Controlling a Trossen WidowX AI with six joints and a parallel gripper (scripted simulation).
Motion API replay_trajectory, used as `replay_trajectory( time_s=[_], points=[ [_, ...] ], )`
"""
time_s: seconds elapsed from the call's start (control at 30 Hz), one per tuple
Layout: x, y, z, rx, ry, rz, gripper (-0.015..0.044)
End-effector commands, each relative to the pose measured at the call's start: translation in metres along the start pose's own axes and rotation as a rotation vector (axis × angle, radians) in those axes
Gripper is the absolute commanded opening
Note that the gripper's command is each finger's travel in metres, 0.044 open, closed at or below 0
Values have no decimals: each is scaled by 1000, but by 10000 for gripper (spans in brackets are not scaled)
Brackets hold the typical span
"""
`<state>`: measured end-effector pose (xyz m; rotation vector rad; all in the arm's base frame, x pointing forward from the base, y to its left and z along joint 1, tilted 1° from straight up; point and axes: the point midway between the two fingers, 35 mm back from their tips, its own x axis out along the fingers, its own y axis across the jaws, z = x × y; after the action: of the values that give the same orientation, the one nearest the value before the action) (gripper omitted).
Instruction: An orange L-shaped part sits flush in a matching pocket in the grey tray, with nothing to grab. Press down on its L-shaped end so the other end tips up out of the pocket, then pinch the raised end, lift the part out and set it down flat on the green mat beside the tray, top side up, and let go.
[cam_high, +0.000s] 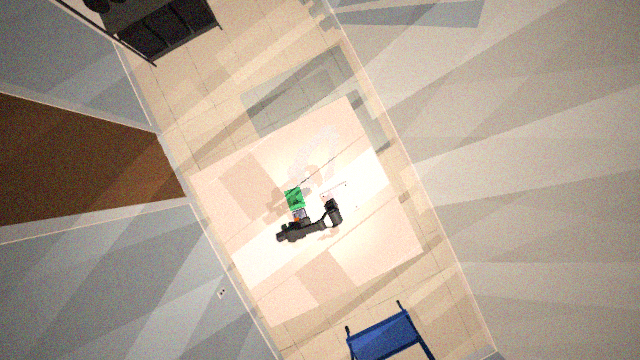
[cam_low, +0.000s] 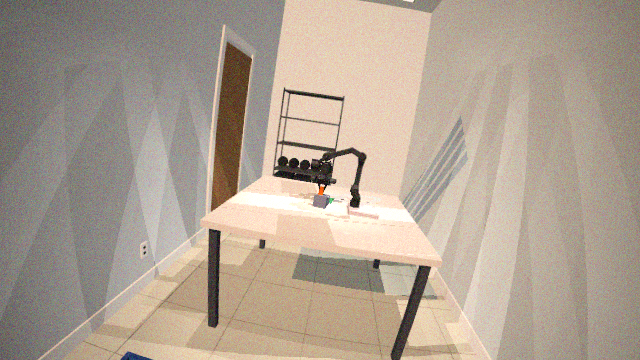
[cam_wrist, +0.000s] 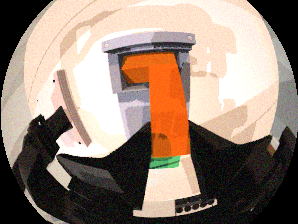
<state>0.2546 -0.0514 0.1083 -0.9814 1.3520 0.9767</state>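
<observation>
My gripper (cam_wrist: 168, 124) (cam_low: 322, 183) is shut on the straight end of the orange L-shaped part (cam_wrist: 162, 99) (cam_low: 321, 190). The part hangs steeply from the fingers, its L-shaped end down over the pocket of the grey tray (cam_wrist: 149, 44) (cam_low: 321, 201) (cam_high: 300, 214). In the side view the part stands mostly above the tray; I cannot tell whether its lower end still touches the pocket. The green mat (cam_high: 294, 198) (cam_low: 331, 200) (cam_wrist: 165, 161) lies right beside the tray, and in the wrist view a strip of it shows just under the fingers.
The arm's base (cam_low: 354, 202) stands right of the tray, with a flat pale slab (cam_low: 364, 213) in front of it. A dark shelf rack (cam_low: 310, 135) stands behind the table. A blue cart (cam_high: 385, 337) is on the floor off the table's end.
</observation>
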Motion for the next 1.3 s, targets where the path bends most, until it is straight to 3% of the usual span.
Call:
replay_trajectory(
  time_s=[0.0,1.27],
  points=[
    [-9,-2,1,-3,-8,-10,0],
    [-56,-1,-1,-3,-8,-10,0]
  ],
)
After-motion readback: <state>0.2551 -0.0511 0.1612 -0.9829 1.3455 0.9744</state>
